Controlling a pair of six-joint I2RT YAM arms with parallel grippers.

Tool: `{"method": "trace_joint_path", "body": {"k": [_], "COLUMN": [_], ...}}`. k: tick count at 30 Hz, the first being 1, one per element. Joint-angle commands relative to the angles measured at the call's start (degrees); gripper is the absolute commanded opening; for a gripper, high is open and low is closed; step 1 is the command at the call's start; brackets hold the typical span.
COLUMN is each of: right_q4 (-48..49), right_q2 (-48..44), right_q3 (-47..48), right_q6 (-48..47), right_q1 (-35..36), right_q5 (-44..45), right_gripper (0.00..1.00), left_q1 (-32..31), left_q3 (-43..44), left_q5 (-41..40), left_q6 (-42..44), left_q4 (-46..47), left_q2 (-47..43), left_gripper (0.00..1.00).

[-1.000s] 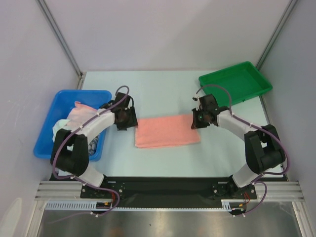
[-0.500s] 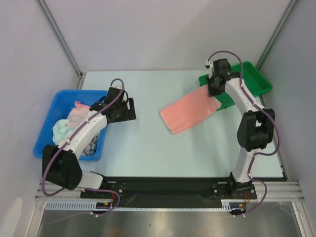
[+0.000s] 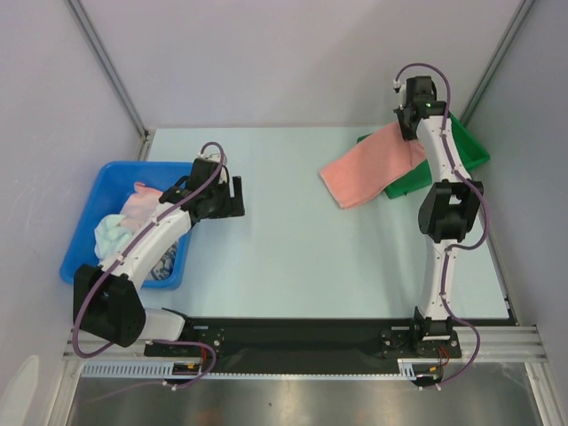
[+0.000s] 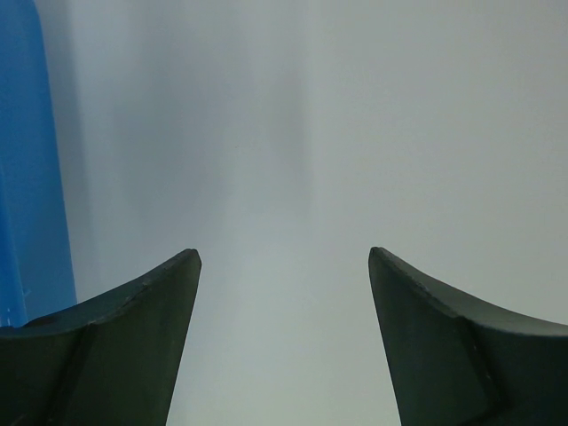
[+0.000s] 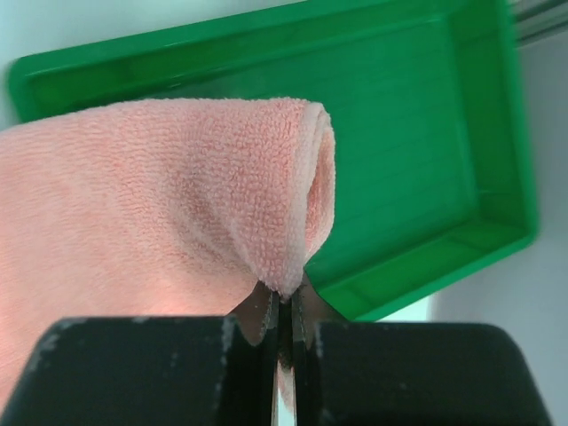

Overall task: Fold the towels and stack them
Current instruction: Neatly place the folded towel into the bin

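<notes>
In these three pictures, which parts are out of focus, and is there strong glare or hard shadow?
Top view: even soft light, everything sharp, no hard shadows. Left wrist view: the open left gripper looks dark and soft-edged; a faint grey shadow band crosses the table. Right wrist view: the pink towel looks crisp, the green tray slightly softer, the right gripper nearly black; no glare.

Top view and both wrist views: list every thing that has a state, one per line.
Right gripper: shut on the pink towel.
Pink towel: folded, hanging, one end over the green tray.
Left gripper: open, empty.
Green tray: nothing inside where visible.
Blue bin: holds crumpled towels.
</notes>
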Motion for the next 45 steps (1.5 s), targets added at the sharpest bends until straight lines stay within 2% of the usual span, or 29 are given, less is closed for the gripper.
{"method": "trace_joint_path", "body": {"k": [1,6,18,26,34,35,37,38,41,45], "right_q4": [4.1,12.0,26.7,34.1,38.8,39.4,42.2,43.1,43.9,42.3], "right_q2": [2.0,3.9,12.2,17.1,20.0,20.4,21.9,22.2,21.6,14.7], "right_q3": [5.3,4.3,6.4,7.7,8.5,8.7,8.6,8.8,9.2,6.2], "right_q6": [-5.1,-9.8,-17.5,-21.2,-22.2,-22.3,-22.2,-22.2,-21.2,-14.8], "right_q1": [-3.6,-4.8,-9.2,-11.7,-13.0,-13.1,-13.1,-12.9,-12.5,-10.3], "right_q5": [5.5,7.1,9.5,8.5,7.2,6.3,6.8,8.2,9.3,8.9], "right_gripper": [0.00,0.00,0.00,0.00,0.00,0.02,0.14,0.34,0.64,0.76], "left_q1": [0.1,0.0,-0.9,-2.0,-2.3,-2.2,-2.3,-2.3,-2.3,-2.3], "left_q3": [-0.4,-1.0,-1.0,0.8,0.5,0.2,0.0,-0.1,0.4,2.1], "left_q5": [2.5,6.5,10.1,15.2,16.0,16.0,16.2,16.4,16.8,15.5], "left_q6": [2.3,2.1,1.6,1.8,2.2,2.2,2.1,2.0,1.8,1.7], "left_q4": [2.8,3.8,5.0,6.0,6.9,7.0,7.3,7.4,7.2,6.1], "left_q2": [-2.0,-2.0,-3.0,-2.7,-2.0,-2.0,-1.7,-1.7,-1.9,-3.9], "left_gripper": [0.83,0.83,0.84,0.85,0.85,0.86,0.85,0.85,0.85,0.86]}}
